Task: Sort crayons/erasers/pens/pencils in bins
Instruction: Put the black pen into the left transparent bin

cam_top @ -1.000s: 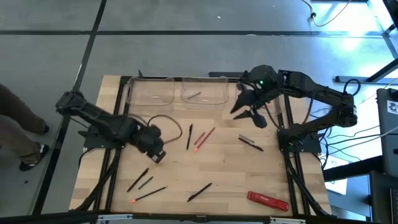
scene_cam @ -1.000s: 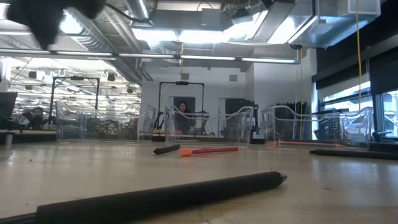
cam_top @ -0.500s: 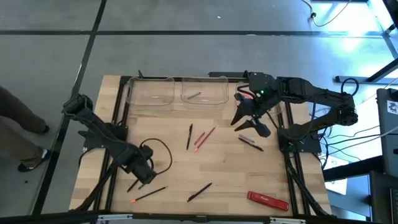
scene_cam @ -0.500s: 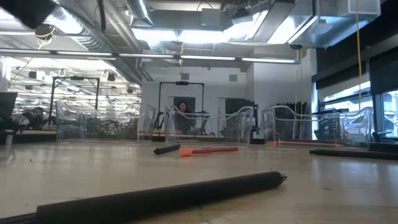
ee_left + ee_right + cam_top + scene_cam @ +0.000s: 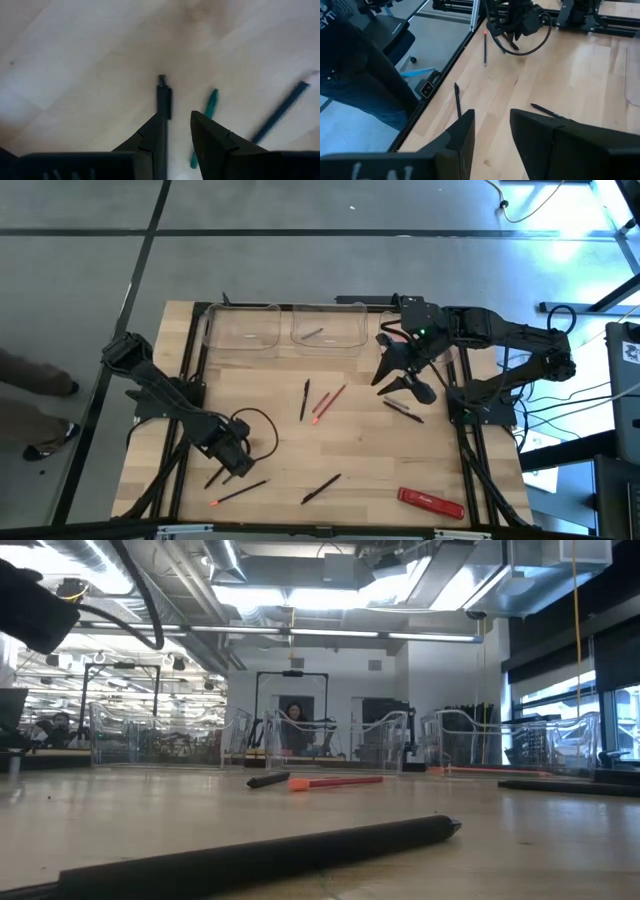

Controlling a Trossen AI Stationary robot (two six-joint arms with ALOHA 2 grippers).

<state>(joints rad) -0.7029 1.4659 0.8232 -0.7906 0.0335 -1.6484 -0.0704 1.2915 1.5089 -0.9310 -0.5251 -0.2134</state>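
1. Table of pale wood planks (image 5: 360, 440) takes up the lower middle of my overhead view, and three clear plastic rectangular bins (image 5: 240, 328) sit in a row along its far edge, the middle one holding a single dark stick.
2. Right gripper (image 5: 405, 372) hangs above the table's right side just in front of the bins, fingers spread a little and empty.
3. Left gripper (image 5: 232, 458) is low over the near-left corner, its fingers (image 5: 150, 142) narrowly parted with a thin black pen (image 5: 163, 95) lined up just ahead of them; I judge this the approach to a pick, calling next for a short descent and a squeeze.
4. Flat red rectangular bar (image 5: 431, 502) lies near right.
5. Slim green pen (image 5: 205, 122), touching nothing, lies just beside the target and could get nudged.
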